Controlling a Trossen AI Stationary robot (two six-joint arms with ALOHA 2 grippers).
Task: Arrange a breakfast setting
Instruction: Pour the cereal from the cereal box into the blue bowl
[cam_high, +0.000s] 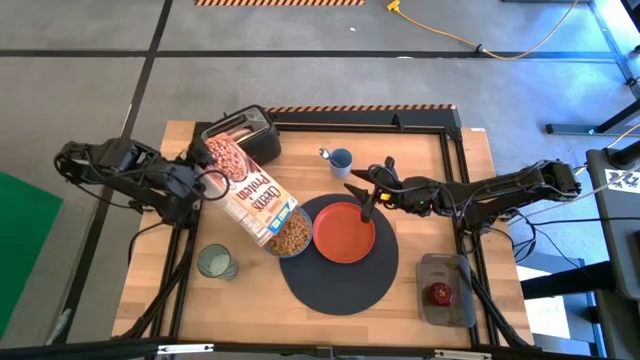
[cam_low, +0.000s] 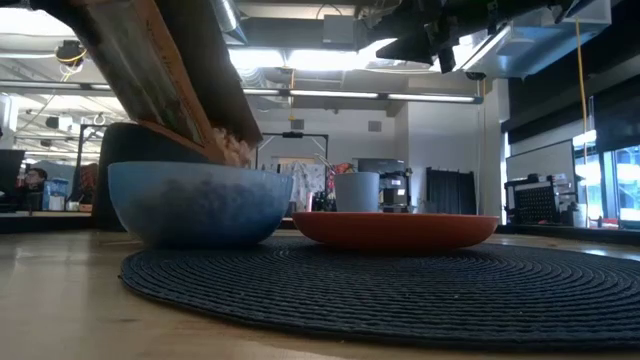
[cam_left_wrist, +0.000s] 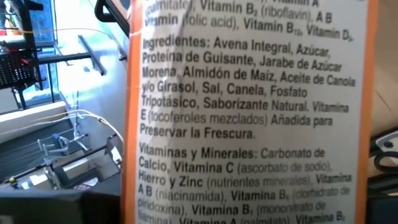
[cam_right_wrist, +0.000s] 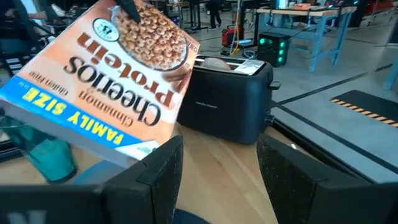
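Observation:
My left gripper (cam_high: 207, 182) is shut on the orange cereal box (cam_high: 252, 192), which tilts with its lower end over the translucent blue bowl (cam_low: 200, 205). Cereal (cam_high: 292, 238) lies in the bowl. The bowl and the orange plate (cam_high: 345, 233) sit on the round dark-grey mat (cam_high: 340, 268). My right gripper (cam_right_wrist: 217, 168) hangs open above the plate's far rim, pointing toward the box, with nothing between its fingers. The small green glass cup (cam_high: 215, 262) stands left of the mat. The red apple (cam_high: 440, 293) lies in a grey tray. Toast (cam_right_wrist: 217, 62) sticks out of the black toaster (cam_high: 243, 135). My left gripper holds the cereal box near its raised end, at the long narrow side panel (cam_left_wrist: 249, 112) that faces its wrist camera, coming from the table's left. The box fills that view and hides the fingers. It hangs lifted clear, slanting down toward the bowl.
A blue-grey cup (cam_high: 340, 160) with a spoon in it stands behind the plate, next to my right gripper. The grey tray (cam_high: 447, 285) sits at the near right. A raised dark frame (cam_high: 440, 115) runs along the table's far and right sides.

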